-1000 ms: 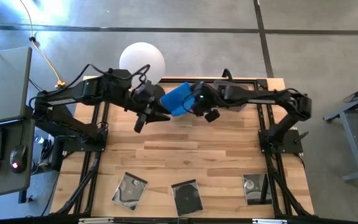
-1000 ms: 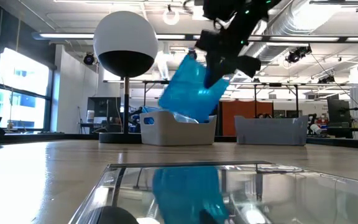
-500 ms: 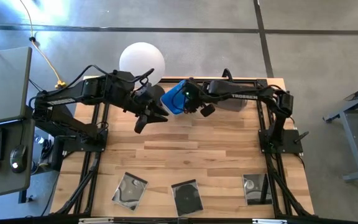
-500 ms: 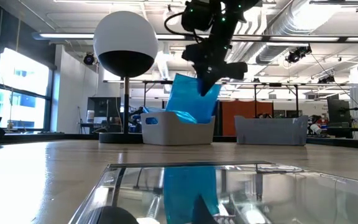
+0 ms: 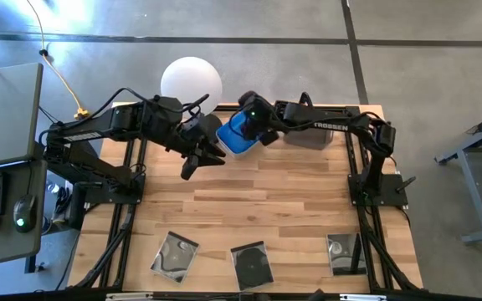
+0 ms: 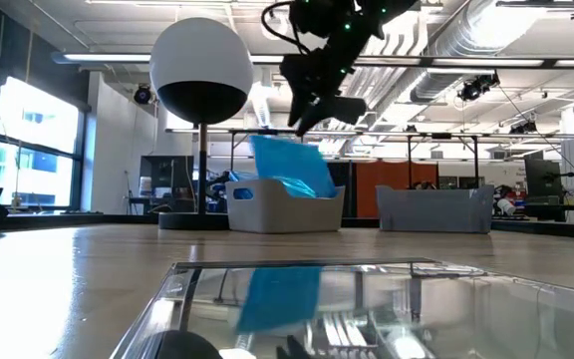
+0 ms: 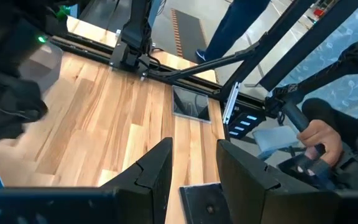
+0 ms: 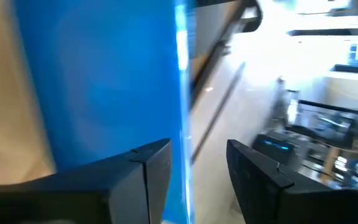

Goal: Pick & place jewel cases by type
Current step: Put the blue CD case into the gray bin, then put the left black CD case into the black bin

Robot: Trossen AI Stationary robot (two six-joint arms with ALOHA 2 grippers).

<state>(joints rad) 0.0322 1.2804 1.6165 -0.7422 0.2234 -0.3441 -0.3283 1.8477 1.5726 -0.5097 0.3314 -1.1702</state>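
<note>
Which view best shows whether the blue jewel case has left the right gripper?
The low view: the blue jewel case sits tilted in the white tub, the right gripper above it and apart. The high view shows it partly covered; the right wrist view, only a blur.

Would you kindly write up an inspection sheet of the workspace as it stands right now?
Surface: wooden table, bare in the middle.
Job's things: blue jewel case tilted in the white tub, no longer gripped; three clear jewel cases in a row along the near edge.
Clutter: grey tub beside the white one; white globe lamp at the far edge.
Grippers: right gripper open just above the blue case; left gripper open, empty, beside the white tub.
Cables: yellow cable on the floor.
Surroundings: desk with keyboard and mouse to the left; a person's hand nearby.
</note>
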